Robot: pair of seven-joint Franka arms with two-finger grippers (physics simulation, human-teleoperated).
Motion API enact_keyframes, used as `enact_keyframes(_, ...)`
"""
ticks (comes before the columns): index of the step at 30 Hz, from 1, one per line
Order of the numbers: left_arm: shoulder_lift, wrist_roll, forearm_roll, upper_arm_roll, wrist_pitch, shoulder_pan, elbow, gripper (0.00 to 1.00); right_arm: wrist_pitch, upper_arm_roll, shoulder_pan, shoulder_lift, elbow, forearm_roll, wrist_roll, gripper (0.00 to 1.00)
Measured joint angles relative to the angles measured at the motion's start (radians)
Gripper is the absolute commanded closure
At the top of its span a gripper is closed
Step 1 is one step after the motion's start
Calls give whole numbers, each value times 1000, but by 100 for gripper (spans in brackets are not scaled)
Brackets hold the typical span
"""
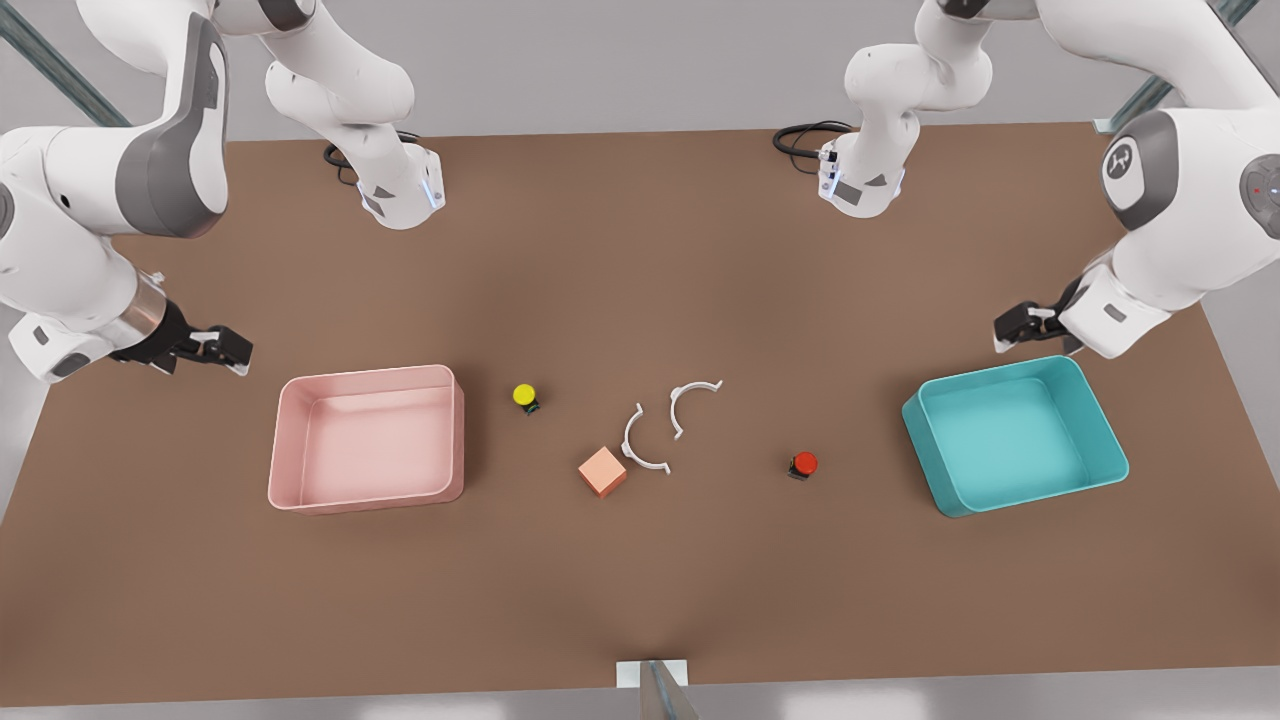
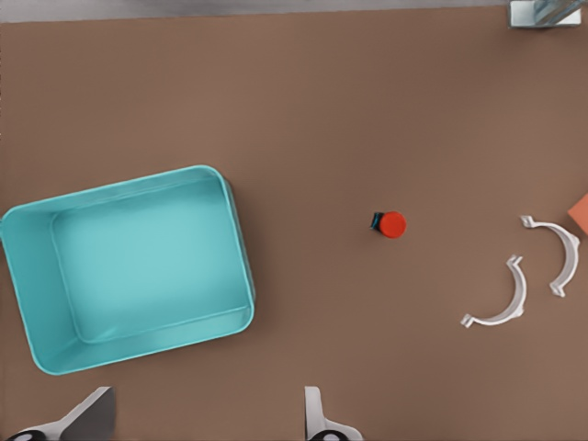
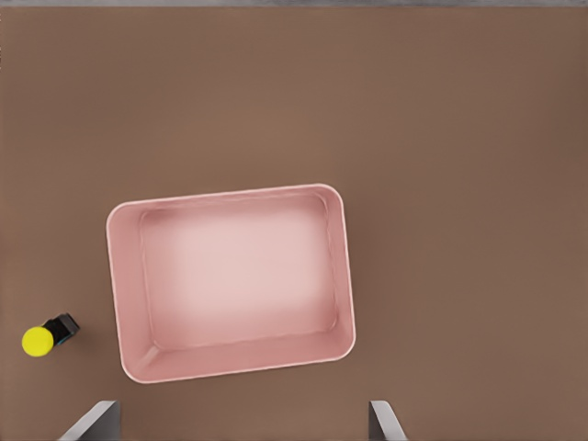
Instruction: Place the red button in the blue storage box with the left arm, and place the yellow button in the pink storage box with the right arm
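Brown desk (image 1: 640,590) carries everything here. On the front view's left sits the pink storage box (image 1: 368,440), lying flat and holding nothing; the yellow button (image 1: 525,396) stands on the desk just off the side of it that faces the middle, apart from its wall. On the front view's right the blue storage box (image 1: 1015,435) lies slightly turned, also holding nothing, with the red button (image 1: 803,464) on the desk between it and the centre, well apart from its wall. Near the middle, a small salmon cube (image 1: 602,472) rests beside two thin white curved clips (image 1: 645,438), one close to the cube, the other just beyond it. The left gripper (image 1: 1020,325) hangs above the desk at the far edge of the blue storage box, on the front view's right; its fingers (image 2: 315,418) stand spread wide with nothing between them. The right gripper (image 1: 222,350) hangs on the front view's left, just beyond the pink storage box's far corner, its fingers (image 3: 384,423) likewise spread wide and holding nothing.
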Motion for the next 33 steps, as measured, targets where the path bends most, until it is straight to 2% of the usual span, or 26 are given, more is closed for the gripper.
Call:
enact_keyframes(3,45,8,4,0,18,-66,0,0,11,18,-4,36,-1,-1,2,0)
enact_keyframes(7,168,6,0,-1,110,-204,-28,0,57,125,27,93,-55,-7,14,0)
enact_keyframes(11,233,0,0,0,340,-256,-213,0,107,149,143,128,-96,-39,50,0)
enact_keyframes(14,269,-4,-1,0,499,-277,-281,0,156,158,209,142,-155,-50,86,0)
enact_keyframes(20,369,-12,-5,-1,782,-329,-406,0,242,238,237,166,-239,-56,165,0)
enact_keyframes(25,426,-16,-5,0,918,-331,-421,0,320,253,354,241,-250,-57,238,0)
enact_keyframes(33,474,-19,1,2,1006,-327,-384,0,495,251,351,292,-397,-57,328,0)
